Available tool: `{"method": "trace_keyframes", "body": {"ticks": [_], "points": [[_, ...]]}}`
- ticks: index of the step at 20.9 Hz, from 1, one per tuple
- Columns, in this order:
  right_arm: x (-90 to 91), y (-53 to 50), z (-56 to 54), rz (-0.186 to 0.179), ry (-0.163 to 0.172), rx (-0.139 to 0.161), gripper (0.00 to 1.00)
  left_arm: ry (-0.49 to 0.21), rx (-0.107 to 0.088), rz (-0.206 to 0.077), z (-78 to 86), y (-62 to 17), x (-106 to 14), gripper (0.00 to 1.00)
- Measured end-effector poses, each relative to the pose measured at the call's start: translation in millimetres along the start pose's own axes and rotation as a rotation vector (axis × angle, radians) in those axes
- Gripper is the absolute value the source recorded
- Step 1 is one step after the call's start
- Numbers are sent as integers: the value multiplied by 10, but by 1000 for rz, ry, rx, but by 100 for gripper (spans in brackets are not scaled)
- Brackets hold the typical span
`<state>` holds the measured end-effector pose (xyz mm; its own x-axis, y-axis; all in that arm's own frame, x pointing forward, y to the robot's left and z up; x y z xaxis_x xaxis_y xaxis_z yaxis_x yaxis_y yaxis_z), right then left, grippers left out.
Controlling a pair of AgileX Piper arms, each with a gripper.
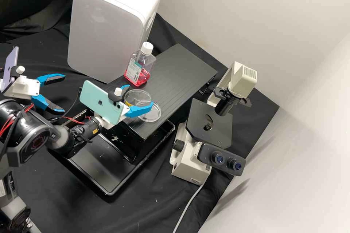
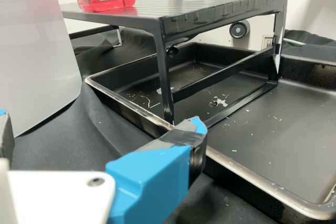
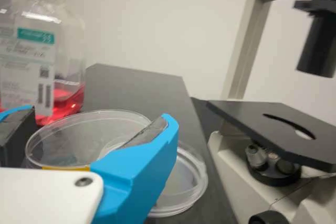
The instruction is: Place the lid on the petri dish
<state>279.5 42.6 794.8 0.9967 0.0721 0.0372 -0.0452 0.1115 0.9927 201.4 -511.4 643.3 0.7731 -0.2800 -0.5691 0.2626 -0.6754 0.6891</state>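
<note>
We count two clear round plastic pieces. One is the shallow-walled transparent lid (image 1: 135, 96), which sits between the two blue fingers of the right tool (image 1: 139, 96). The fingers are closed onto its rim, over the near end of the ribbed black raised platform (image 1: 182, 69). The other is the clear petri dish (image 1: 154, 113), lying flat on that platform just beside the lid; we cannot tell whether the two touch. The left tool (image 1: 64, 93) holds nothing, its fingers spread apart, well to the side. We also count one square flask of red liquid with a white cap (image 1: 138, 67) and one scuffed black metal tray (image 1: 98, 160). Also here are one smooth, rounded white box (image 1: 109, 22) and one cream microscope (image 1: 204, 145) on the black-draped bench (image 1: 164, 204).
</note>
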Motion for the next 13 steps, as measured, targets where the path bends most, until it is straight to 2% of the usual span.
{"method": "trace_keyframes", "body": {"ticks": [4,6,9,12,13], "points": [[2,67,63,32,-17,30,0,0,0,0,0,0,0,100],[-17,77,106,34,-34,35,0,0,0,0,0,0,0,100],[-15,83,167,31,-48,68,0,0,0,0,0,-1,0,100],[-22,58,260,15,-74,79,0,1,0,-7,-3,-17,4,100],[-24,58,272,16,-68,79,0,1,0,-7,-3,-17,4,100]]}}
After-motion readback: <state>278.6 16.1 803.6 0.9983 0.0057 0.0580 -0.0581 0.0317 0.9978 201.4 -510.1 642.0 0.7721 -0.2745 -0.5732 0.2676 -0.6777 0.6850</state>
